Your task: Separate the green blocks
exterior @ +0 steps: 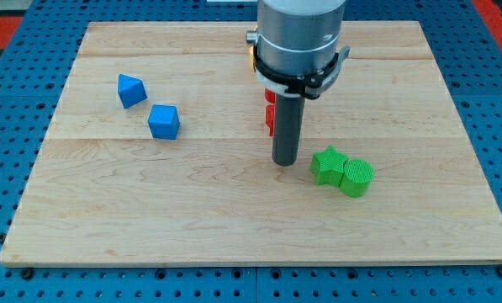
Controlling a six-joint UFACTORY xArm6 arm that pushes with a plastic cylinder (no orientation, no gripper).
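Two green blocks lie touching at the view's lower right: a star-shaped green block [327, 165] on the left and a rounder green block [357, 178] on its right. My tip [285, 162] stands on the board just left of the star-shaped block, with a small gap between them.
Two blue blocks lie at the view's left: a wedge-like one [131, 90] and a cube [164, 122]. A red block [270, 113] is partly hidden behind the rod. A yellow bit [251, 55] shows by the arm. The wooden board [108, 219] has blue pegboard around it.
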